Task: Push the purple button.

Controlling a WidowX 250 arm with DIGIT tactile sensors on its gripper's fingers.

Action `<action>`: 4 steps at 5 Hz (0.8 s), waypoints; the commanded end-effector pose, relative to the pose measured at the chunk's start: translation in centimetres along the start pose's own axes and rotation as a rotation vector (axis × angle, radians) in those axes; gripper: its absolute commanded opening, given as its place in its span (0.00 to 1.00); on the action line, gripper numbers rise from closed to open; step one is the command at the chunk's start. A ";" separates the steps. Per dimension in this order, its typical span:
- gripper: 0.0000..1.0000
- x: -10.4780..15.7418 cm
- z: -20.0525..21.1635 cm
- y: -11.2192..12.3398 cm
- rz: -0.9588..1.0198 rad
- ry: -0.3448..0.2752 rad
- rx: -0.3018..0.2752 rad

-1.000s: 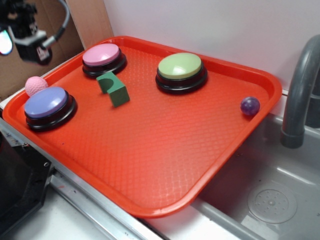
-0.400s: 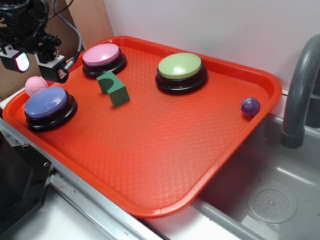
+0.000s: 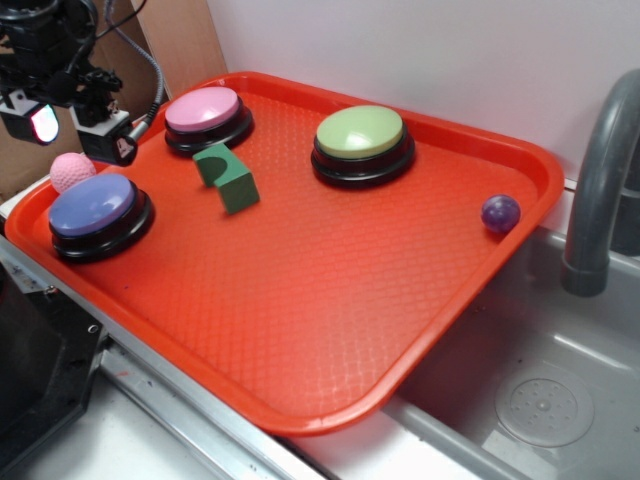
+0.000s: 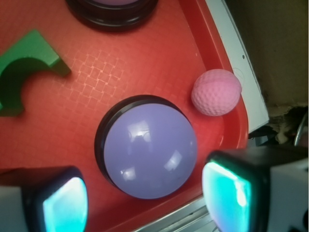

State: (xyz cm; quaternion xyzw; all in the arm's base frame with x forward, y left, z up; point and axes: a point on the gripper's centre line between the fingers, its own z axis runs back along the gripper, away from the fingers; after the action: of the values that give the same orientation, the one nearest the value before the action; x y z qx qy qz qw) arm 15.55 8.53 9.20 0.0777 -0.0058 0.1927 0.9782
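The claw (image 4: 145, 193), its fingers spread apart, hangs above the purple button (image 4: 149, 150) at the red tray's (image 3: 330, 310) left corner beside a pink ball (image 4: 217, 92); the press is not yet made.

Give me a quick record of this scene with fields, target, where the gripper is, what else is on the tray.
target: purple button, near-left part of the red tray, not pressed yet
gripper: gripper above the button, not touching; fingers spread wide on either side of the dome
nearest neighbour: pink ball by the tray rim, beside the button
other buttons: pink button, green button
loose items: green block, small purple ball
beside the tray: sink with a grey faucet
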 end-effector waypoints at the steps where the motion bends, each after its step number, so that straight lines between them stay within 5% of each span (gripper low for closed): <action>1: 1.00 0.6 -0.8 0.8 0.522 -0.043 0.032; 3: 1.00 -0.6 -3.3 1.2 0.558 -0.036 0.097; 4: 1.00 -0.9 -4.5 2.2 0.526 -0.038 0.084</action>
State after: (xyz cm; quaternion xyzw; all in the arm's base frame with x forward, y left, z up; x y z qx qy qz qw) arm 14.68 10.66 5.00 0.1151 -0.0418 0.4361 0.8915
